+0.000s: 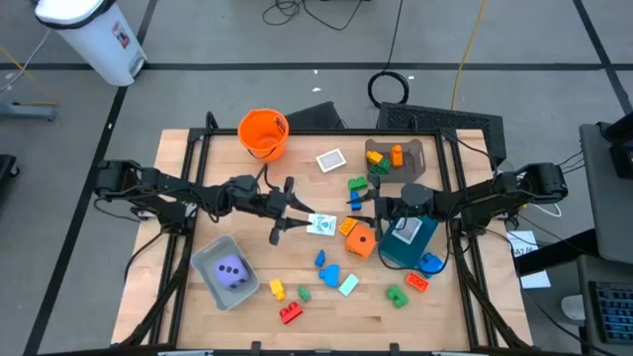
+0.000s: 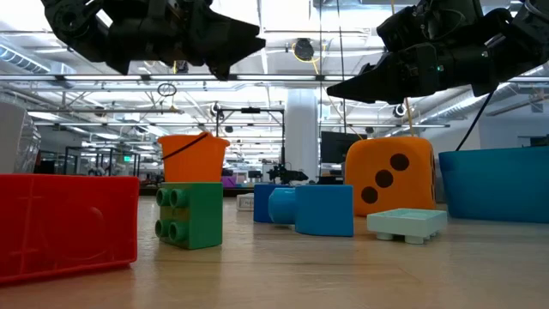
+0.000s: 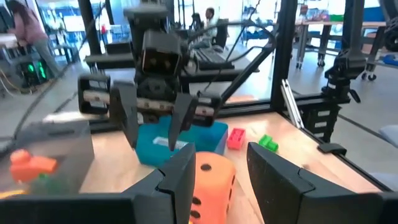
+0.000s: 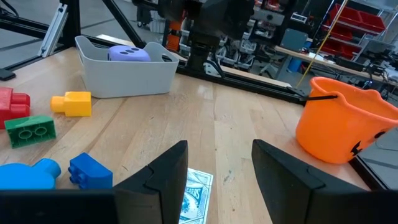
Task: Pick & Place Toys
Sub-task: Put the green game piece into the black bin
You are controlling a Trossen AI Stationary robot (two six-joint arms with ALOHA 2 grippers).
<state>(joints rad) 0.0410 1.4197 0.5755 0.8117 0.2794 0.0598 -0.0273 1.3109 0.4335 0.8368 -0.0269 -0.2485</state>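
From above, I see my left end effector (image 1: 297, 214) and right end effector (image 1: 362, 205) facing each other over the white picture card (image 1: 322, 224) mid-tabletop (image 1: 188, 208), so the arms could collide. In both wrist views each stands open and empty; the left could nudge the orange dotted die (image 3: 211, 183) aside.

Bright, even overhead light fills the room; ceiling strip lights (image 2: 77, 129) glare at twelve o'clock in the low view. Shadows on the table (image 1: 346, 311) are soft. The left wrist view is motion-blurred.
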